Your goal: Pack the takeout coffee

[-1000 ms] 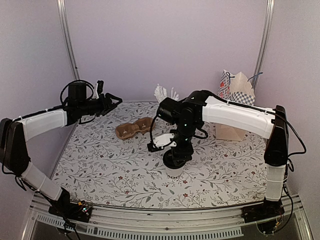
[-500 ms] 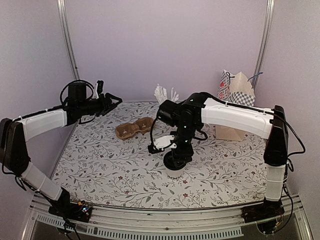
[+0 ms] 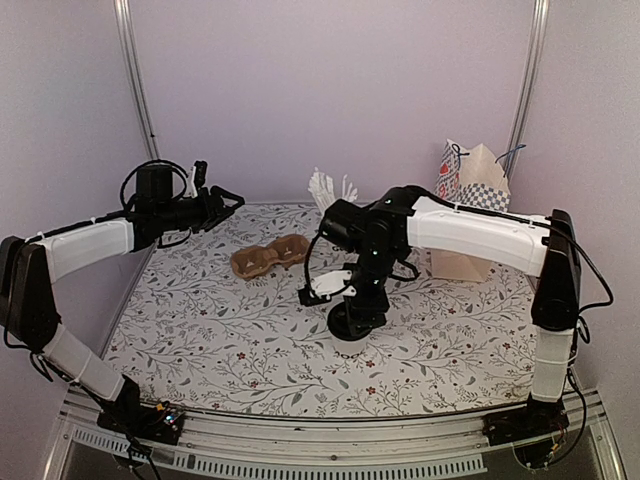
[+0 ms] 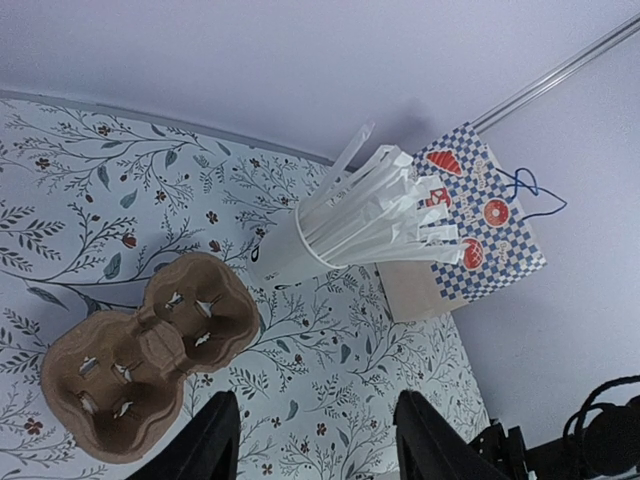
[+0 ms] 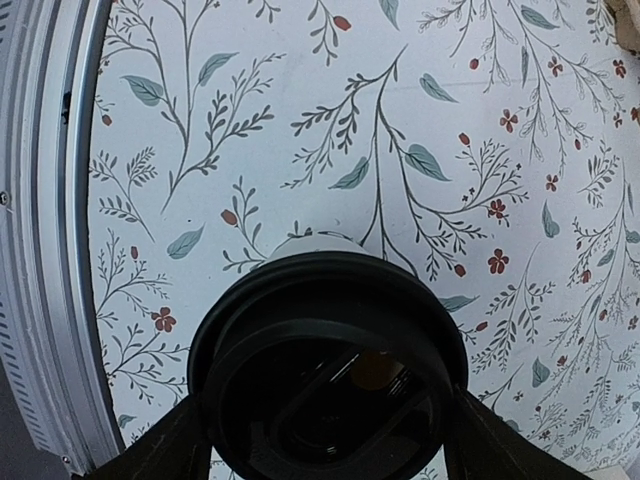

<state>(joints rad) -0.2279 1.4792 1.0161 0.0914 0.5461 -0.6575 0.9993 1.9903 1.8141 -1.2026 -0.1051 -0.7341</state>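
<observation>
The takeout coffee (image 3: 347, 340) is a small white cup with a black lid (image 5: 330, 370). It stands upright on the floral table mat, in front of centre. My right gripper (image 3: 352, 318) is directly above it, pointing down. In the right wrist view its two dark fingers (image 5: 175, 445) straddle the lid, one on each side, spread wide and close to the rim. The cup rests on the table. My left gripper (image 3: 222, 197) is open and empty, raised at the far left. It looks down on the brown pulp carrier (image 4: 140, 355).
The brown cup carrier (image 3: 267, 256) lies left of centre at the back. A white cup of white straws (image 3: 330, 190) stands to the right of it. A checkered paper bag (image 3: 472, 205) stands at the back right. The table's metal front rail (image 5: 40, 230) runs near the coffee.
My right wrist has shifted slightly to the right and down over the cup. The cup and the left arm have not moved.
</observation>
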